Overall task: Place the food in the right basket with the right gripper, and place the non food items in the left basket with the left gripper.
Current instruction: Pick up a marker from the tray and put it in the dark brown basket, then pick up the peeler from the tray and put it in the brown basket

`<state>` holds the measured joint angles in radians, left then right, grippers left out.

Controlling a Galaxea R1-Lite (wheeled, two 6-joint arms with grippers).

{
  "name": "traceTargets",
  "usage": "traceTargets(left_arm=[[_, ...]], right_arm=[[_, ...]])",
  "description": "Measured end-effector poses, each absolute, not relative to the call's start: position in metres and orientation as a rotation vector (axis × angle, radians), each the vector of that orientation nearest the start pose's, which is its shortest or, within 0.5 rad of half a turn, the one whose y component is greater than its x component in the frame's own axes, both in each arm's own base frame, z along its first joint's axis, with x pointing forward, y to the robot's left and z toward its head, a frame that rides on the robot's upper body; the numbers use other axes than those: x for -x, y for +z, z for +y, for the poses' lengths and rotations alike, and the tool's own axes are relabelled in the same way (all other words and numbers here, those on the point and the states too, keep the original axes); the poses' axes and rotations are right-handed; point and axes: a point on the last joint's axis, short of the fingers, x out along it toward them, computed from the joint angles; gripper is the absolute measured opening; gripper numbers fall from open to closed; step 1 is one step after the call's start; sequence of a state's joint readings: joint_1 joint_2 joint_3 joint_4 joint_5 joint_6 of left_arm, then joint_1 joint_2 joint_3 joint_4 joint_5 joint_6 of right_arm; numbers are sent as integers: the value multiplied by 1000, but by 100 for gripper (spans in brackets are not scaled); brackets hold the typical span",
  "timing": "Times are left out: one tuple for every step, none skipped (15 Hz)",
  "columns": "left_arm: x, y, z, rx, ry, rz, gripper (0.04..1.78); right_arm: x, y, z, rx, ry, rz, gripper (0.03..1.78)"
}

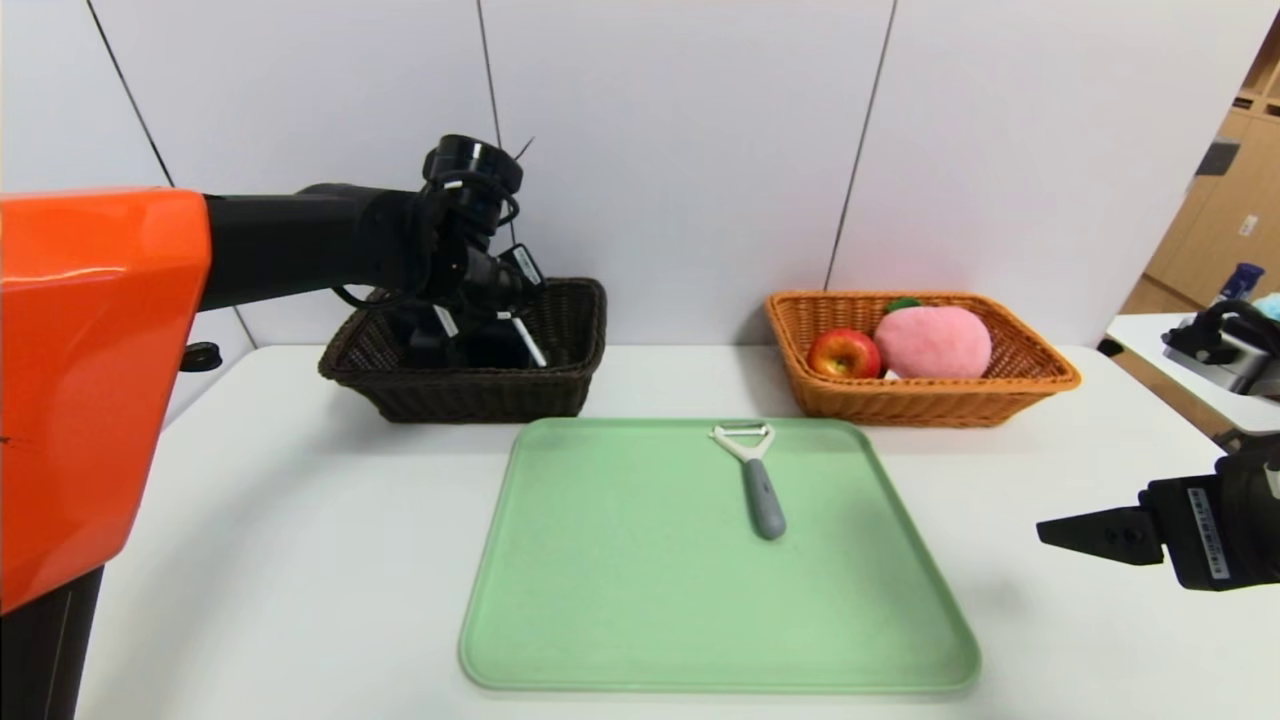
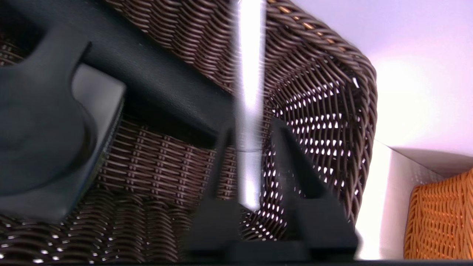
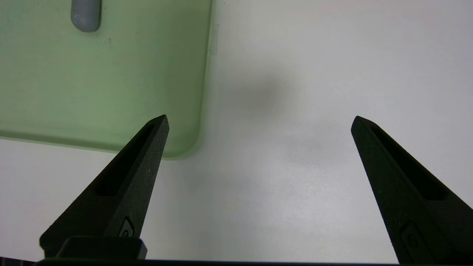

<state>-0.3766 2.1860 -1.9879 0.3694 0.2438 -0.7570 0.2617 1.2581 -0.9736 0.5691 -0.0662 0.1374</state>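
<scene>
Meanwhile left claw dips into the dark basket, pinching the pen.

A smooth white rectangular worktop fills the foreground, evenly lit from above. Behind it stands a plain pale grey panelled wall, divided by thin dark seams. At the far right are light wooden cabinets and the corner of a second white table carrying cluttered items.

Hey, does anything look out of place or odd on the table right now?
Nothing stands out. The peeler lies alone on the green tray, unsorted; apple and plush peach sit in the orange basket.
</scene>
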Motion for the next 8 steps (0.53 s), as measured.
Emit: traceTargets(left_arm=[[-416,230,-159,563,79,558,64],[-415,230,-160,564,78,558,77],[-415,231,-159,565,78,556,89],[-414,233,-159,567,79,552,98],[-411,236,-159,570,75,549,107],[-405,244,-162,575,58,541,115],[-394,255,-173,578,17,532,121],[-377,266,-190,573,-43,534,128]], right_arm=[[-158,231,41,11,126,857,171],[-158,230,41,11,126,859,171],[-158,230,41,11,126,861,171],[-158,229,41,11,127,861,171],[-157,229,41,12,126,860,171],[-156,229,40,11,126,863,171],[-155,227,40,12,125,866,171],[-154,226,40,13,125,872,171]])
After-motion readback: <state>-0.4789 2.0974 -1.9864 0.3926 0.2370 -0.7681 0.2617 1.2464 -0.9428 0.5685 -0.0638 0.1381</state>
